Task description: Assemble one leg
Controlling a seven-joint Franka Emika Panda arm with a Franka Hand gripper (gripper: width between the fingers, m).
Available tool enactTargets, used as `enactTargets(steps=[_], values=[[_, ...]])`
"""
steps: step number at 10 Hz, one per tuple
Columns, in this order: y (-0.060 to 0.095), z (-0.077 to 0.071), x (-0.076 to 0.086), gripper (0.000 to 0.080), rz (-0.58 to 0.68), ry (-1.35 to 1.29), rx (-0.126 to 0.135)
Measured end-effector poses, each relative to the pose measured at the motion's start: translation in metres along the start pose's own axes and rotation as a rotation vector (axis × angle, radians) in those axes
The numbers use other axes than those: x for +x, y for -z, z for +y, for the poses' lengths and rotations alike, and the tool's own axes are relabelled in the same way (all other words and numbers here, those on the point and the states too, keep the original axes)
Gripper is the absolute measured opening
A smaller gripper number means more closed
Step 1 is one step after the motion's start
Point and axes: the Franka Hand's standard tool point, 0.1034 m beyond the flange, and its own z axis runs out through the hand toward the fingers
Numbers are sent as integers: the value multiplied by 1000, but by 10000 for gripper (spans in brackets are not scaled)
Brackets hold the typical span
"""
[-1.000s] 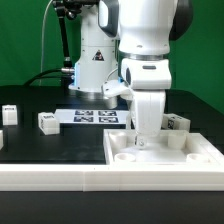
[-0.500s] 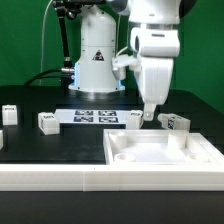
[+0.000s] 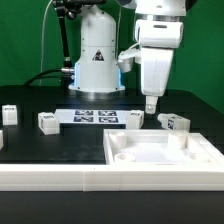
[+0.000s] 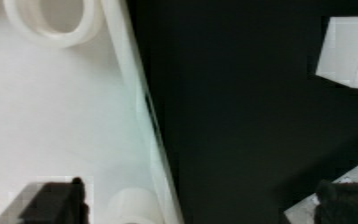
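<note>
Several small white legs with tag markers lie on the black table: one (image 3: 47, 120) and another (image 3: 9, 114) at the exterior view's left, one (image 3: 134, 119) under the arm, and one (image 3: 176, 123) at the right. My gripper (image 3: 150, 103) hangs above the table just behind the large white panel (image 3: 165, 152), between the two right-hand legs. In the wrist view the fingers (image 4: 51, 203) stand wide apart with nothing between them; the gripper (image 4: 197, 205) is open and empty above the panel's edge (image 4: 60, 120). A white block (image 4: 350, 62), likely a leg, lies beyond.
The marker board (image 3: 95, 116) lies flat behind the legs. The robot's base (image 3: 95, 60) stands at the back. A white ledge (image 3: 60, 180) runs along the table's front edge. The panel has recessed corners (image 4: 60, 25).
My gripper has risen from down at the panel's back edge to well above it, shifting slightly toward the exterior view's right. It holds nothing. The legs have not moved.
</note>
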Motion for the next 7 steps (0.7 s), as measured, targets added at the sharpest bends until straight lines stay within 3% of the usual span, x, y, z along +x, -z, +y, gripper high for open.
enactTargets(steps=[2,4,7], values=[[0,-7,9,648,-1,-275,2],[-2,-19,35,648,-1,-508,3],[-7,-32,59,648,-2,-727,16]])
